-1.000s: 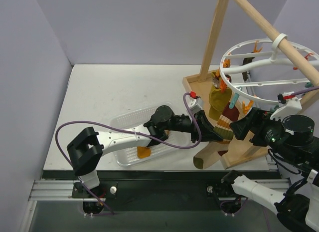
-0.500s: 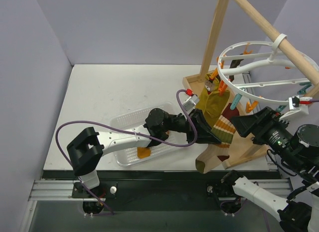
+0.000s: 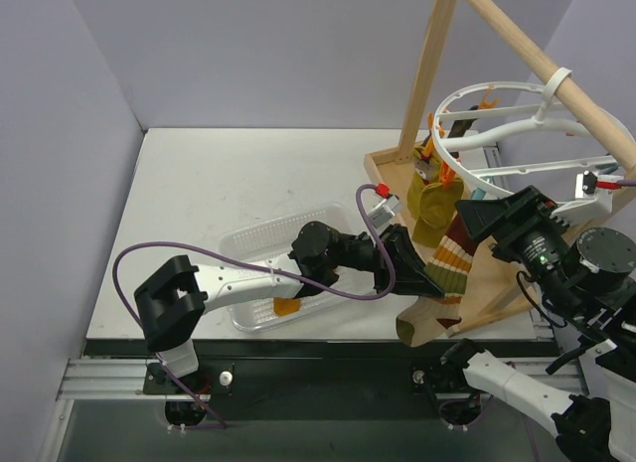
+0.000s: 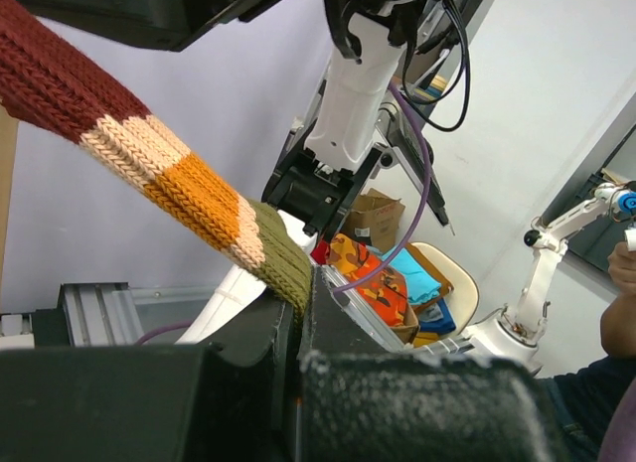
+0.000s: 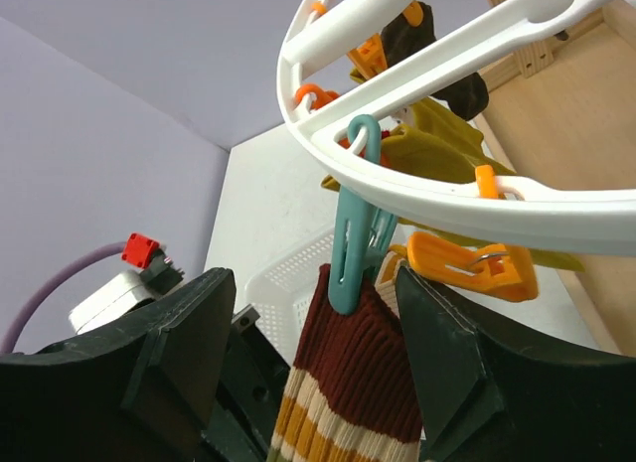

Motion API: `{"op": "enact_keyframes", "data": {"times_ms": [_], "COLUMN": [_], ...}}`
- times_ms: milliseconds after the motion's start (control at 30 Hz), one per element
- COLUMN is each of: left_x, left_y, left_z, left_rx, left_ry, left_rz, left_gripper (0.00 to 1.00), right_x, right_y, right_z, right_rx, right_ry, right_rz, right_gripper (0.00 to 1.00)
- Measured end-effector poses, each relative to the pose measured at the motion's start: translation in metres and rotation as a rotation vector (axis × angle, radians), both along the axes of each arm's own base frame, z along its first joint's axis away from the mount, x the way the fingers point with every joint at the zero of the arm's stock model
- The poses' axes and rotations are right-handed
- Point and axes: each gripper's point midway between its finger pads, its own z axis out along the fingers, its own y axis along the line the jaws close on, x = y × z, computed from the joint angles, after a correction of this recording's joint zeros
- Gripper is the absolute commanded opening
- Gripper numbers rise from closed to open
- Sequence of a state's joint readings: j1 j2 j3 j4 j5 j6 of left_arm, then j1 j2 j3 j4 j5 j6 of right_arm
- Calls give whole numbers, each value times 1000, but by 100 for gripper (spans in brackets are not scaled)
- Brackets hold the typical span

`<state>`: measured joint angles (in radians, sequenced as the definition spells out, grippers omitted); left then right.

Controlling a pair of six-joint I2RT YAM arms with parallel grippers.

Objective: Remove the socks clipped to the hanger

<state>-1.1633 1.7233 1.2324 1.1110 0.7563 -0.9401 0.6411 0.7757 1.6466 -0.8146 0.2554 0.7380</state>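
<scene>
Left gripper (image 4: 298, 291) was clamped shut on the striped sock (image 3: 452, 258) low down, apparently tensioning it off the hanger (image 3: 497, 87). Right gripper (image 5: 313, 318) had its fingers spread either side of the teal clip (image 5: 356, 233) holding the cuff, likely to squeeze it. Orange clip (image 5: 452, 265) and mustard sock (image 5: 437, 144) crowded in; basket (image 3: 260, 245) sat under the left arm.

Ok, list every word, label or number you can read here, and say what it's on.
No text can be read anywhere.
The cardboard box and bright packs behind the arm, left wrist view: any print is too blurred.
The striped sock and hanger: no writing visible.
</scene>
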Motion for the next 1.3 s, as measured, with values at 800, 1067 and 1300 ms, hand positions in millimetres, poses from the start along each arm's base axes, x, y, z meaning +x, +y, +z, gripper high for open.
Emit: {"op": "enact_keyframes", "data": {"times_ms": [800, 1067, 1300], "left_x": [-3, -4, -4], "left_y": [3, 4, 4], "left_z": [6, 9, 9], "left_rx": [-13, -19, -19], "left_ry": [-4, -1, -1], "left_rz": [0, 3, 3], "left_gripper": [0, 0, 0], "right_x": [39, 47, 50], "right_y": [-6, -6, -8], "right_z": [-10, -20, -29], "right_rx": [-6, -3, -9], "right_ry": [19, 33, 48], "right_rz": [-169, -199, -217], "right_gripper": [57, 48, 21]}}
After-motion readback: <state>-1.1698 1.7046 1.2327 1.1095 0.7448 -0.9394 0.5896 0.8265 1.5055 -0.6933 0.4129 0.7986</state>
